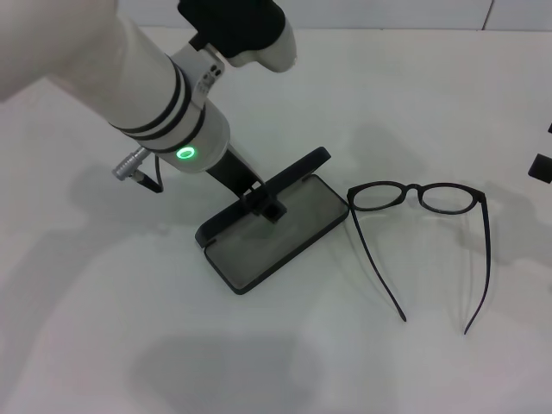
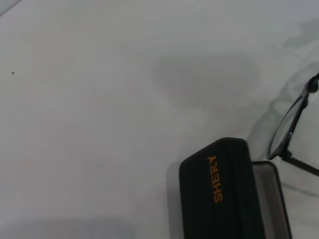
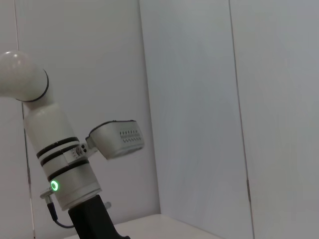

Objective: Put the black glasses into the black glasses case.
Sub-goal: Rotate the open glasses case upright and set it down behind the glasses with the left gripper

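1. White tabletop (image 1: 285,362) is being shown in the head view, with the black glasses case (image 1: 276,233) lying open on it, lid raised. The left gripper (image 1: 266,200) is being held at the lid's edge, part open. The black glasses (image 1: 423,233) are lying just right of the case, temple arms unfolded toward the robot. A sliver of the right gripper (image 1: 541,166) is being seen at the right edge; its state cannot be told.
2. The case lid's outside, lettered "SHERY" (image 2: 214,179), is being shown in the left wrist view, with one lens just beside the case.
3. Only the left arm (image 3: 60,164) against white walls (image 3: 209,99) is being shown in the right wrist view.
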Robot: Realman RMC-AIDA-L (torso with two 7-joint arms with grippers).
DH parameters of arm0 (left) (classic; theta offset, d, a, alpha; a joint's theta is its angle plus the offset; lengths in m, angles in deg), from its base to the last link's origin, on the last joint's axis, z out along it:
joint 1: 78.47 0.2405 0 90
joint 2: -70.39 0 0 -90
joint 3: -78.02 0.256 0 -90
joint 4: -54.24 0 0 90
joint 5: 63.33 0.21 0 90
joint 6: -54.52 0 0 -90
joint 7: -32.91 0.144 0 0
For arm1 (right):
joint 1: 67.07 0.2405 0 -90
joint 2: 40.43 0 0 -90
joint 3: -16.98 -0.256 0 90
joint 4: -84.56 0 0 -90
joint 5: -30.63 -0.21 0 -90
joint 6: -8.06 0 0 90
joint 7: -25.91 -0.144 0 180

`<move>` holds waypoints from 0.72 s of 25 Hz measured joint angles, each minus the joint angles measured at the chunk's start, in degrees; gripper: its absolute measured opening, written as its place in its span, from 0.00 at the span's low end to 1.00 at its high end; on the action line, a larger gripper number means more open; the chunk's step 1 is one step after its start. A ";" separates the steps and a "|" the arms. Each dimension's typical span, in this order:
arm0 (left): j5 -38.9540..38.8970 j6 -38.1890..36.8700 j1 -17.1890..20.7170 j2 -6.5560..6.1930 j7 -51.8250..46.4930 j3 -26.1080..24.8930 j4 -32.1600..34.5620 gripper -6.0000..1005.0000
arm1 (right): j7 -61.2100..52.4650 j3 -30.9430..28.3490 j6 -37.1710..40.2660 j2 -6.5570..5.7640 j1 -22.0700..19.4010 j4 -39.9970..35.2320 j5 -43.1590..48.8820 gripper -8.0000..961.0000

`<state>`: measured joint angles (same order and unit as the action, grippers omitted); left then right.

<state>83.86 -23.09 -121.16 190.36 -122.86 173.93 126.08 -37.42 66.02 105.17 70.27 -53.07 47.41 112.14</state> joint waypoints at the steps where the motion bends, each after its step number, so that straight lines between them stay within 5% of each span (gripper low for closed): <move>1: 0.32 0.27 -0.19 0.00 -0.16 0.30 -0.34 0.60 | 0.00 0.00 0.00 0.02 -0.07 0.01 0.00 0.65; 4: 0.80 0.54 -0.42 0.00 -0.46 0.54 -0.81 0.59 | 0.02 -0.07 0.01 0.06 -0.36 0.03 0.00 0.65; 15: 1.19 0.54 -0.48 0.00 -0.19 0.61 -0.07 0.23 | 0.05 -0.24 0.08 0.25 -0.76 0.16 -0.04 0.64; 18: 2.08 0.64 -0.51 -0.03 -0.19 0.61 1.54 0.22 | 0.06 -0.34 0.15 0.24 -0.95 0.16 -0.05 0.64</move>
<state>85.94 -22.46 -121.67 190.33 -123.05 174.53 127.62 -37.37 65.68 105.32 70.51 -54.02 47.57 112.10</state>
